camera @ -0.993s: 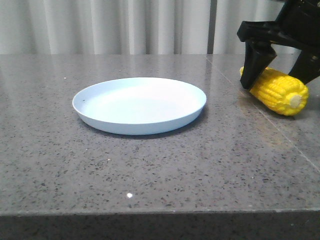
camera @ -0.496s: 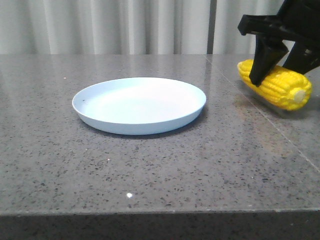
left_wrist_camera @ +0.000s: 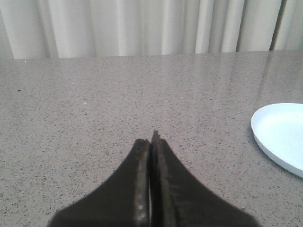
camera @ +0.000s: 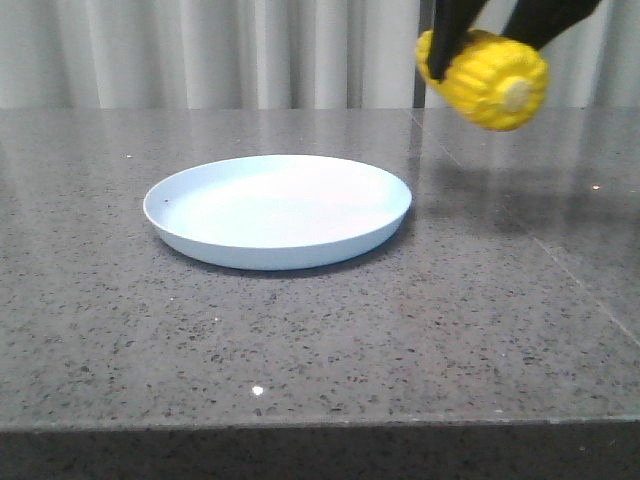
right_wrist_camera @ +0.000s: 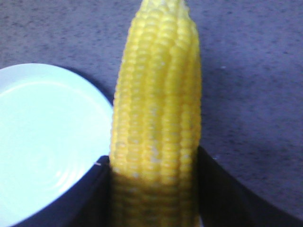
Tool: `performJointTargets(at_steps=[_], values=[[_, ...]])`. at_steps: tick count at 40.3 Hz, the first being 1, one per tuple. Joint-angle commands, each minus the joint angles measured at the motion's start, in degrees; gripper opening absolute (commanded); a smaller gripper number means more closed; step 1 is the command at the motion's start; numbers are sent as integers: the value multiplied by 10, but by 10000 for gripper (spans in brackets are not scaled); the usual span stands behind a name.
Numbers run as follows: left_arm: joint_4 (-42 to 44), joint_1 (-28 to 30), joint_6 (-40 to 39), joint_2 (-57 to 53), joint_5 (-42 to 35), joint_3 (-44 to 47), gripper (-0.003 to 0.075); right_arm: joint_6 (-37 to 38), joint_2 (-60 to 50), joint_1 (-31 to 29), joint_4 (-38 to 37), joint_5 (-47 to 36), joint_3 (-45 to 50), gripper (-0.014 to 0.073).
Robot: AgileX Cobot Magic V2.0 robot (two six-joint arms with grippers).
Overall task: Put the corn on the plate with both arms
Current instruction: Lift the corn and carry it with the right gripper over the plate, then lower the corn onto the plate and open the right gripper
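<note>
The yellow corn hangs in the air at the upper right of the front view, pale stub end toward the camera. My right gripper is shut on it, its black fingers on either side. In the right wrist view the corn stands between the two fingers, above the table beside the plate's rim. The pale blue-white plate lies empty on the table, left of and below the corn. My left gripper is shut and empty over bare table, the plate's rim off to one side of it.
The grey speckled stone table runs to a front edge near the bottom of the front view. A seam crosses its right part. Pale curtains hang behind the table.
My right gripper has lifted the corn off the table at the right and carried it up and leftward, toward the plate. The plate has not moved.
</note>
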Motion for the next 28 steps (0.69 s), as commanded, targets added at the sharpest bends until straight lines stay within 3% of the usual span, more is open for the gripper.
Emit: performJointTargets(at_steps=[1, 9, 21, 24, 28], values=[[-2, 0, 0, 7, -46, -14, -20, 60, 16, 56, -36, -9, -56, 6], [-2, 0, 0, 7, -46, -14, -20, 112, 92, 115, -36, 17, -132, 6], [-2, 0, 0, 7, -46, -14, -20, 150, 144, 118, -37, 54, -148, 20], [-2, 0, 0, 7, -46, -14, -20, 150, 155, 118, -32, 65, -148, 92], [-2, 0, 0, 7, -46, -14, -20, 150, 158, 119, -24, 70, -148, 276]])
